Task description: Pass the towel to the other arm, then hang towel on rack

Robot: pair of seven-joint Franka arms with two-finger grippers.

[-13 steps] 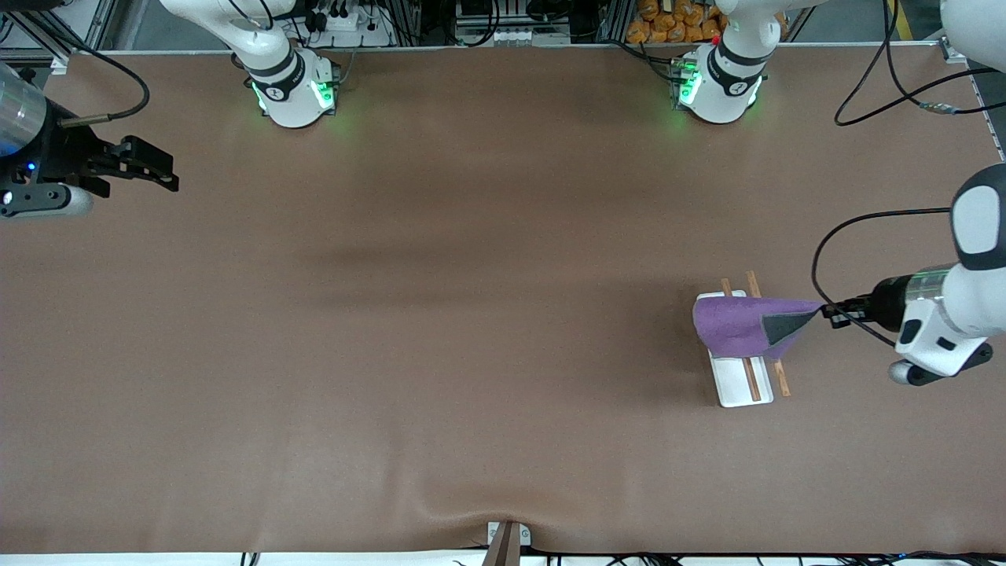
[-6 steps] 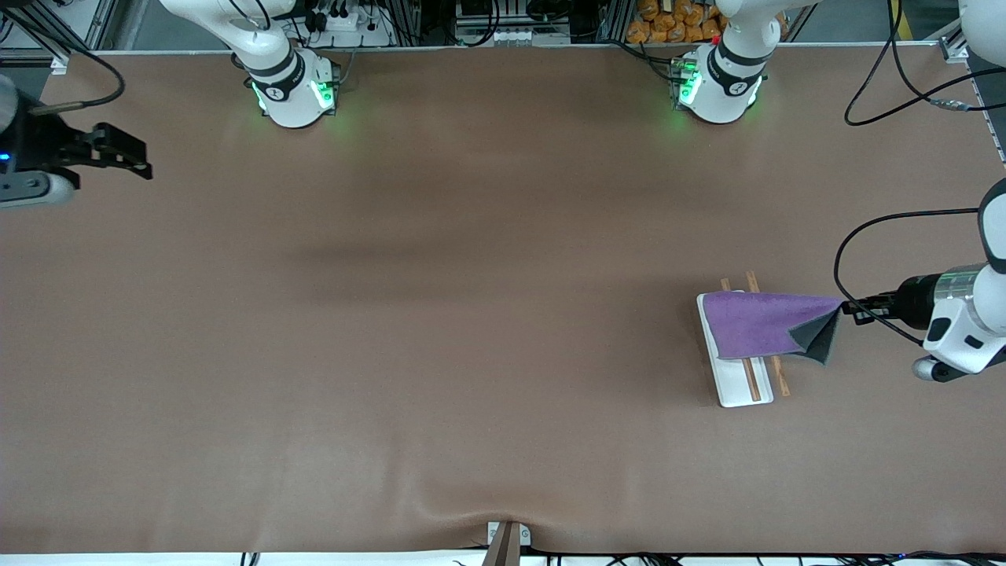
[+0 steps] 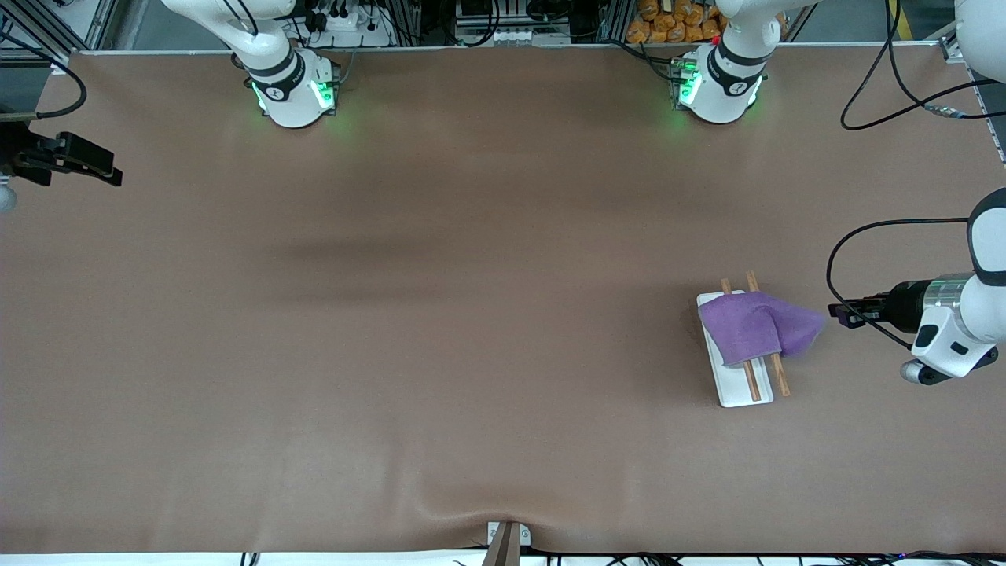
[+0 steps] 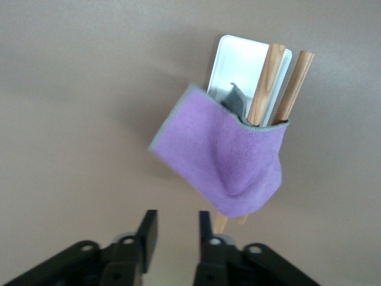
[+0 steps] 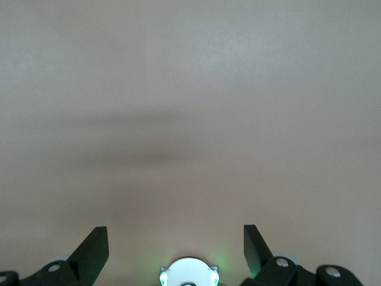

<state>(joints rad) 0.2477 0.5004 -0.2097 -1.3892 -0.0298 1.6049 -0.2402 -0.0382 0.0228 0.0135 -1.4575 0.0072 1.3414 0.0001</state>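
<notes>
The purple towel hangs draped over the two brown rods of the rack, which stands on its white base toward the left arm's end of the table. In the left wrist view the towel covers the rods and part of the rack's white base. My left gripper is open and empty, just off the towel's outer corner; its jaws stand apart with nothing between them. My right gripper is open and empty at the right arm's end of the table; its wrist view shows bare table and a white arm base.
The brown table mat is bare apart from the rack. The two arm bases stand along the table's top edge. A small bracket sits at the table edge nearest the front camera.
My left gripper let go of the towel, which lies over the rods with its freed end still falling. The left gripper drew slightly away from the rack. My right gripper moved farther toward its table end.
</notes>
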